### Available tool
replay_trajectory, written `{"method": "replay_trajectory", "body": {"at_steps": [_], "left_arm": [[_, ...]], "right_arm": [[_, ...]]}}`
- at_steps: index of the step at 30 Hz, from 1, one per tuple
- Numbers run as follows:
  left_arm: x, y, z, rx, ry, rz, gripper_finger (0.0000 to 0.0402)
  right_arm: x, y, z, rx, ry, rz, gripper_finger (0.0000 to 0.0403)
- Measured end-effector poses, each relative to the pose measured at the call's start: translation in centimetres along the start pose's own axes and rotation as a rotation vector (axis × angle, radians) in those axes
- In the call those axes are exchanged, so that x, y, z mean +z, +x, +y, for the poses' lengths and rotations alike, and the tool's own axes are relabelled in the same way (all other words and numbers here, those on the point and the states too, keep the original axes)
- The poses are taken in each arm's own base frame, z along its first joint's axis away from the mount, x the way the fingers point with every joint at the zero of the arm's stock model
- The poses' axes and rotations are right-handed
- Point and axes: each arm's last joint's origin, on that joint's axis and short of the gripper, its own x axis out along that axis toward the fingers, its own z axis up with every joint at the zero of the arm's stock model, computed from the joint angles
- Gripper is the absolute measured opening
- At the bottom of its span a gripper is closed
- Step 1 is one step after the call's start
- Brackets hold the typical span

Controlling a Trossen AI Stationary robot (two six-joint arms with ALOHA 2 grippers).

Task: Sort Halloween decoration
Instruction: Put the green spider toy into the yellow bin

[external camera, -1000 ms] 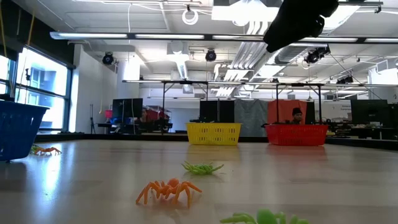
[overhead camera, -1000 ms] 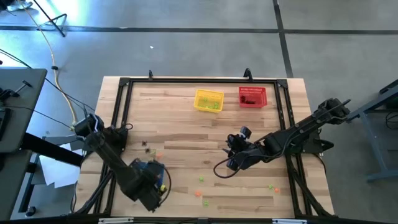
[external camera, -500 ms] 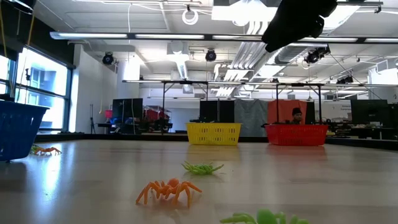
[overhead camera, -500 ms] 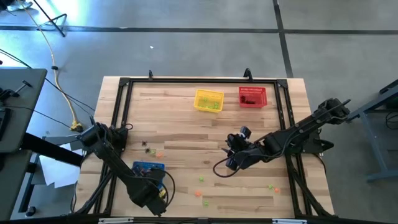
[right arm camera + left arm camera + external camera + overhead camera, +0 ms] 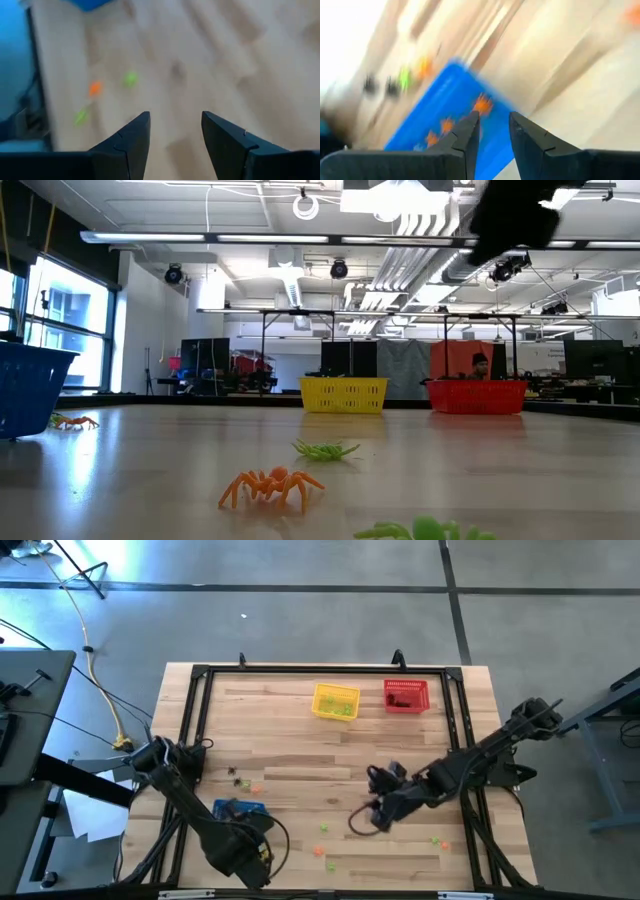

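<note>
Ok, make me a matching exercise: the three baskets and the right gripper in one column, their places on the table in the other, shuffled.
Things:
1. blue basket
2. yellow basket
3. red basket
4. right gripper

Places, as seen in the high view:
A. far edge, right of the table's middle
B. over bare wood, right of centre
C. near edge, on the left arm's side
D. far edge, around the table's middle

Pairs: 1-C, 2-D, 3-A, 4-B
</note>
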Motion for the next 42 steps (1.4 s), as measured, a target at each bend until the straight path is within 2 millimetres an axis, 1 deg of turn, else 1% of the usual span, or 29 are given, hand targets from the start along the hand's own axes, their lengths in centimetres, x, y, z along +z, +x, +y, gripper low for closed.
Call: {"method": "replay_trajectory", "body": {"at_steps": [4, 6, 9, 12, 15, 21, 26, 30, 34, 38, 42], "left_arm": [[2.5, -3.1, -0.4, -0.080, 0.049, -0.218, 0.0095], [3.6, -4.3, -0.5, -0.098, 0.083, -0.338, 0.0095], [4.9, -5.6, -0.8, -0.107, 0.133, -0.492, 0.0095], [5.8, -6.0, -1.2, -0.103, 0.182, -0.591, 0.0095], [6.4, -5.9, -1.5, -0.101, 0.226, -0.621, 0.0095], [7.5, -5.7, -1.5, -0.094, 0.241, -0.636, 0.0095], [7.7, -5.6, -1.4, -0.090, 0.236, -0.634, 0.0095], [7.7, -5.6, -1.4, -0.091, 0.235, -0.634, 0.0095], [7.7, -5.6, -1.4, -0.092, 0.231, -0.634, 0.0094], [7.7, -5.6, -1.4, -0.092, 0.231, -0.634, 0.0092], [7.7, -5.6, -1.4, -0.092, 0.231, -0.634, 0.0092]], "right_arm": [[-2.3, -0.9, 1.0, 0.038, 0.118, 0.137, 0.0174], [-3.9, -1.5, 1.4, 0.015, 0.190, 0.200, 0.0174], [-6.4, -2.4, 1.9, -0.056, 0.294, 0.270, 0.0174], [-9.1, -2.7, 2.5, -0.140, 0.378, 0.330, 0.0174], [-11.5, -2.3, 3.2, -0.200, 0.421, 0.388, 0.0174], [-14.7, -0.3, 3.8, -0.327, 0.426, 0.505, 0.0174], [-16.5, 1.5, 3.7, -0.429, 0.400, 0.597, 0.0174], [-17.2, 2.6, 3.5, -0.471, 0.358, 0.616, 0.0174], [-17.4, 2.9, 3.3, -0.516, 0.336, 0.617, 0.0174], [-17.4, 2.7, 2.7, -0.582, 0.315, 0.608, 0.0174], [-17.4, 2.6, 2.4, -0.610, 0.307, 0.606, 0.0157]]}}
